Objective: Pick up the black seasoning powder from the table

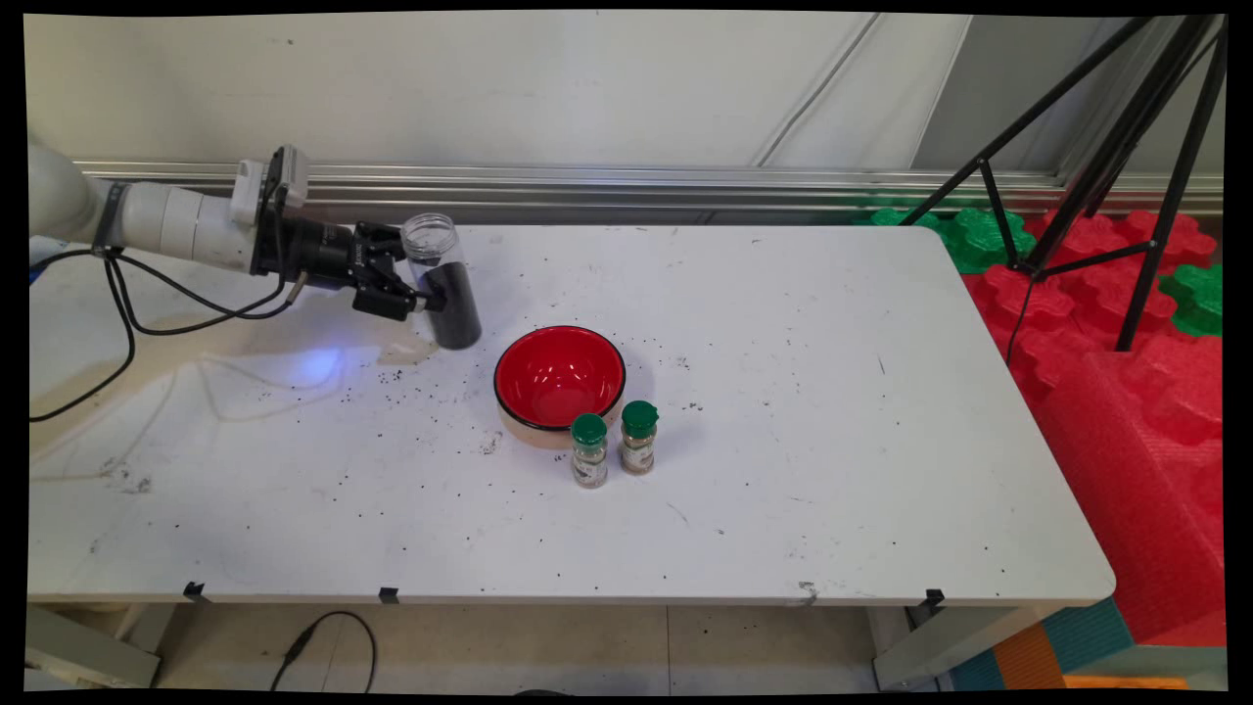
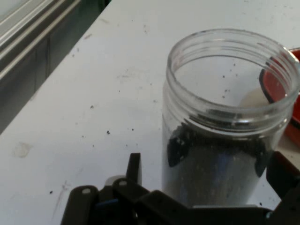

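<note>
**Gripper open around open jar, far left of table**

Gripper [image 1: 419,284]: black, two-finger, reaching in from the left, open round the side of a clear plastic jar [image 1: 442,282].

Jar: lidless, partly filled with dark granules; standing upright, mouth up, at the table's far left.

Bowl [image 1: 559,380]: red inside, dark rim; stands right of and nearer than the jar, apart from it.

Spice bottles: two small, green-capped, upright, just near of the bowl; left one [image 1: 589,449], right one [image 1: 638,437], close together.

Table [image 1: 832,411]: white, scattered with dark specks, densest near the jar.
</note>
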Controlling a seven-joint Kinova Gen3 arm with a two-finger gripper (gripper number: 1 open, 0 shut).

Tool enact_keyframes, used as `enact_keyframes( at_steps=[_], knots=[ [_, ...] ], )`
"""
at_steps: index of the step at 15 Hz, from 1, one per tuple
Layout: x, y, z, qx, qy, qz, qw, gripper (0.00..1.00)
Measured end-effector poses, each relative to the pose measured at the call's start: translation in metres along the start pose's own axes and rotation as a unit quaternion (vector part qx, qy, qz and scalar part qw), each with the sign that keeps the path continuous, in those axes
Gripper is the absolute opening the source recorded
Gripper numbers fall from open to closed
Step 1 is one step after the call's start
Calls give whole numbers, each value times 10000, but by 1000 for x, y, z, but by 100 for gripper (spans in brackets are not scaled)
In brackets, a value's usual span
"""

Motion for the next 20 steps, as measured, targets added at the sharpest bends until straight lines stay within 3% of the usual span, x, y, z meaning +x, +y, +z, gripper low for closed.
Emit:
enact_keyframes(
  at_steps=[9, 20],
  knots=[
    [-14, -3, 11, 43, 435, 32, 9990, 100],
    [-27, -3, 19, -12, 717, 37, 9974, 100]
  ],
)
